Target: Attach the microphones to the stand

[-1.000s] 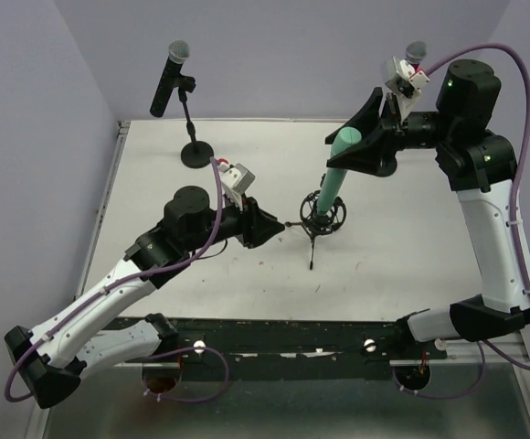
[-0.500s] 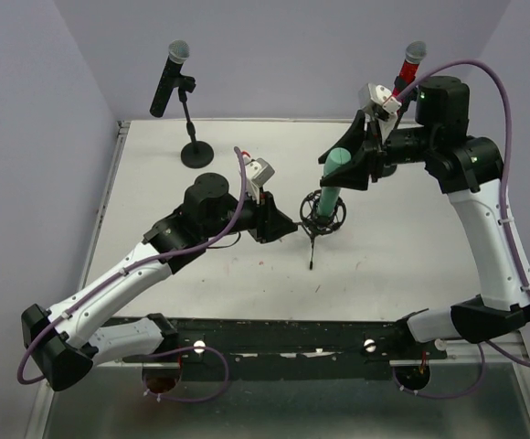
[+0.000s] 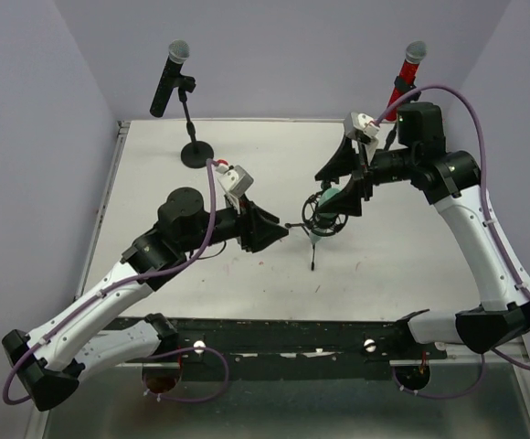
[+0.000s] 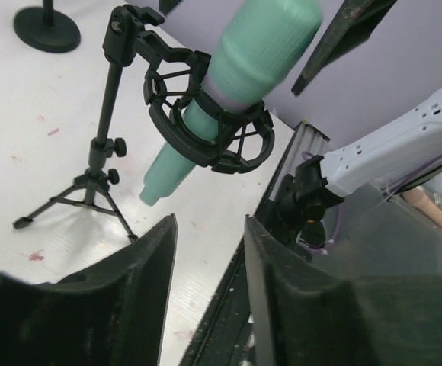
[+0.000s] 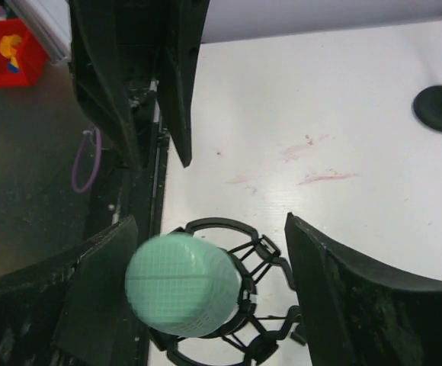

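Teal-green microphone (image 4: 261,47): it's in! It sits through the ring of the black shock mount (image 4: 177,130), tilted, with the head up above the ring and the tail poking out below
Tripod stand (image 4: 99,164): small black tripod with its legs on the white table (image 3: 411,247), about mid-table, and the shock mount at the top of its post
Right gripper (image 5: 212,221): let go and spread wide, one finger on each side of the teal head as seen from above; there's a clear gap on one side, while on the other the head is right beside the finger and I cannot tell if they touch
Left gripper (image 4: 211,223): parted too, with only table showing in the gap; it is about level with the shock mount, just beside the tripod and pointing at it, touching nothing
Black microphone (image 3: 167,80): clipped on a round-base stand (image 3: 196,154) at the far left of the table, silver mesh head up and leaning
Red microphone (image 3: 404,75): up at the far right behind the right arm, silver head on top; it is raised on a stand whose base is hidden by the arm
Table marks: a few faint reddish smudges on the white surface near the tripod
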`<state>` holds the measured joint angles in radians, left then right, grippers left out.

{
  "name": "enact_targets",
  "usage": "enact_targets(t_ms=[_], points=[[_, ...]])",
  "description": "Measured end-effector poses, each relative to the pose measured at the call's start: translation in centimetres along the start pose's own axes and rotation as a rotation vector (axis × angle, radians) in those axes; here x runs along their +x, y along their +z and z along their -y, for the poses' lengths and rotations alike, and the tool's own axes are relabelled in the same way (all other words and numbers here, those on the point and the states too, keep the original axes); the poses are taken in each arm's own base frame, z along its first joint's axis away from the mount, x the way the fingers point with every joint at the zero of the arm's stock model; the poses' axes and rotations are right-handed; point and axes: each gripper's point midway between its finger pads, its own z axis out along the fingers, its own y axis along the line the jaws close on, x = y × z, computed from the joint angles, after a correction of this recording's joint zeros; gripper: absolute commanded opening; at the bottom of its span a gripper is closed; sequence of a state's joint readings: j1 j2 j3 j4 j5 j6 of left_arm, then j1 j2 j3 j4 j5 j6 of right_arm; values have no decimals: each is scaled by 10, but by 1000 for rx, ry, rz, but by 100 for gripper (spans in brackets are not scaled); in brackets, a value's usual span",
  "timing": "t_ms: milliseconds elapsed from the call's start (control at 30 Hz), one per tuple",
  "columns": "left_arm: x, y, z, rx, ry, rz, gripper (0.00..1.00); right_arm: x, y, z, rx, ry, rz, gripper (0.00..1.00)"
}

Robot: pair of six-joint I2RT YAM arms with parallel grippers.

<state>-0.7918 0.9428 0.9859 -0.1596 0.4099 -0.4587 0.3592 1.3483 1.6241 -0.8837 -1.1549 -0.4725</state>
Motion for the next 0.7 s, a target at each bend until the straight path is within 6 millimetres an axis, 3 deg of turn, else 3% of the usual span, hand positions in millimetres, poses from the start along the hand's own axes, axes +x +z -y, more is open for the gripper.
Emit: enact_targets(t_ms=[133,267,400,500,700], points=[[8,-11,-4,-15,18,34,88,-13,-4,-3,11,-28,14,100],[23,-20,-14,-45,29,61,98,-33,-12,-2,47,-77,33,100],[31,-31,-23,-89,49,74,98,-40,-36,11,143,-96,47,100],[22,-44,-26,-132,102,102,98,-29,-54,22,218,-82,48,100],[14,-69,-34,-216,237,111,98,21,-68,33,310,-9,25,100]])
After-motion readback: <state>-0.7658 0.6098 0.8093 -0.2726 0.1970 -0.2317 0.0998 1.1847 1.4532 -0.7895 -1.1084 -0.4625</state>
